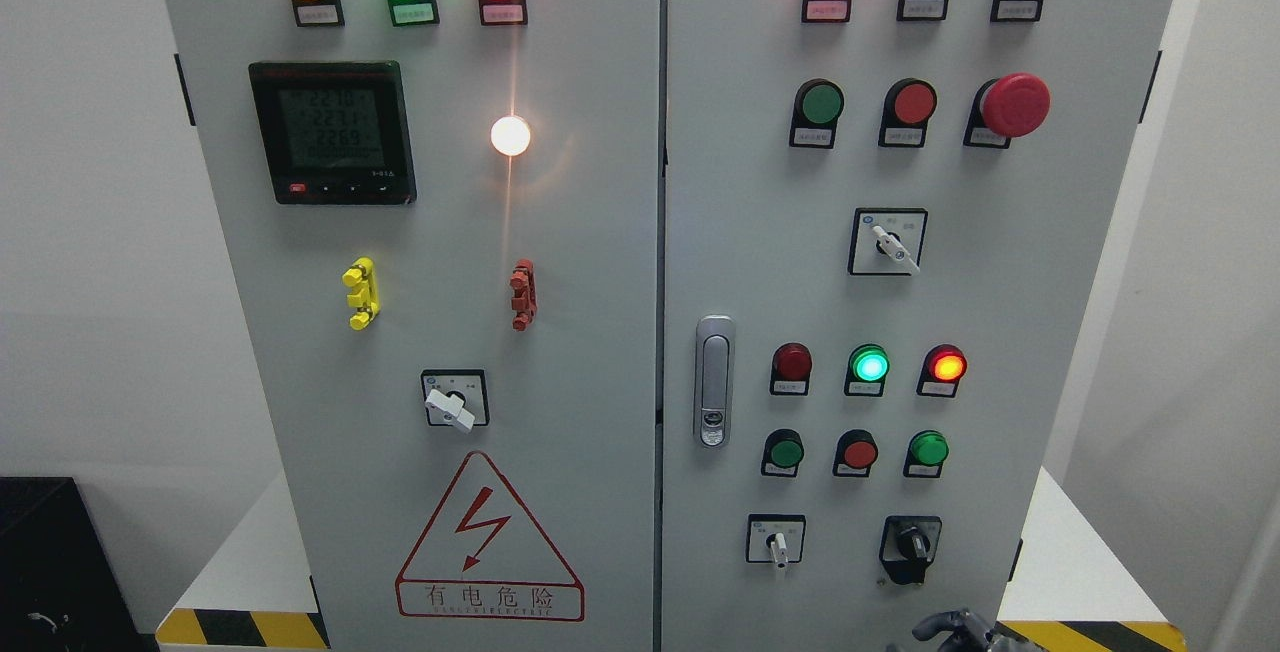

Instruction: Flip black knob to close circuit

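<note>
The black knob (911, 542) sits at the lower right of the grey cabinet's right door (1000, 312), on a black plate, its pointer roughly upright. Just below it, at the bottom edge, the grey fingers (945, 627) of my right hand poke into view, slightly curled, a short gap under the knob and not touching it. Most of that hand is cut off by the frame. My left hand is out of sight.
White-handled selector switches (778, 547) (897, 250) (452, 407), coloured lamps and push buttons, a red mushroom stop button (1014, 104), a door latch (713, 382) and a meter (332, 132) cover the panel. A black box (50, 562) stands lower left.
</note>
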